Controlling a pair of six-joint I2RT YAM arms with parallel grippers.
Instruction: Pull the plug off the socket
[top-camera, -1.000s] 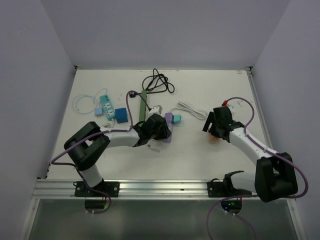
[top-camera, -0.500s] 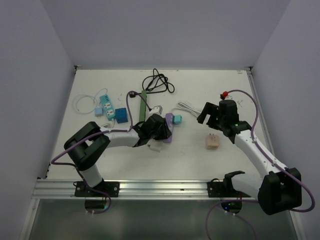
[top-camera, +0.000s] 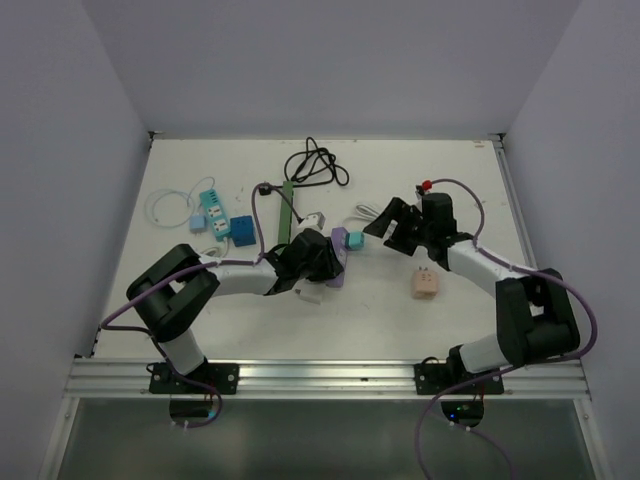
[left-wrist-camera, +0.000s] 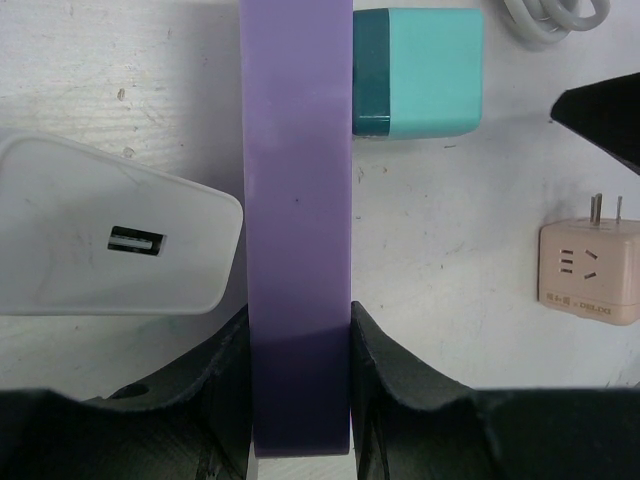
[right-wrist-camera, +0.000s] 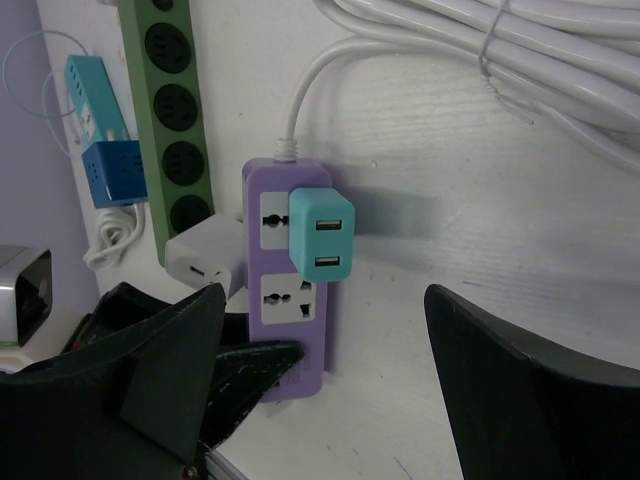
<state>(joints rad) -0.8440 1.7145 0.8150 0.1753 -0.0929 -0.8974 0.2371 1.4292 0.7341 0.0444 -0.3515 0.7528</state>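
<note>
A purple socket strip (top-camera: 338, 262) lies at the middle of the table with a teal plug (top-camera: 353, 240) stuck in its side. My left gripper (top-camera: 320, 264) is shut on the near end of the purple strip (left-wrist-camera: 297, 200), a finger pressing each long side. In that wrist view the teal plug (left-wrist-camera: 420, 70) juts out to the right. My right gripper (top-camera: 382, 226) hovers open just right of the plug. From its wrist camera the plug (right-wrist-camera: 322, 235) and the strip (right-wrist-camera: 285, 300) lie ahead of the wide-spread fingers (right-wrist-camera: 170, 350), untouched.
A beige adapter (top-camera: 425, 285) lies loose under the right arm. A white charger (left-wrist-camera: 110, 240) sits against the strip's left side. Behind are a green power strip (top-camera: 287, 210), a coiled white cable (right-wrist-camera: 500, 60), a black cable (top-camera: 315, 165) and teal and blue adapters (top-camera: 225, 220).
My right gripper has moved left and back, away from the beige adapter now lying on the table, to beside the teal plug. The left gripper and purple strip have not moved.
</note>
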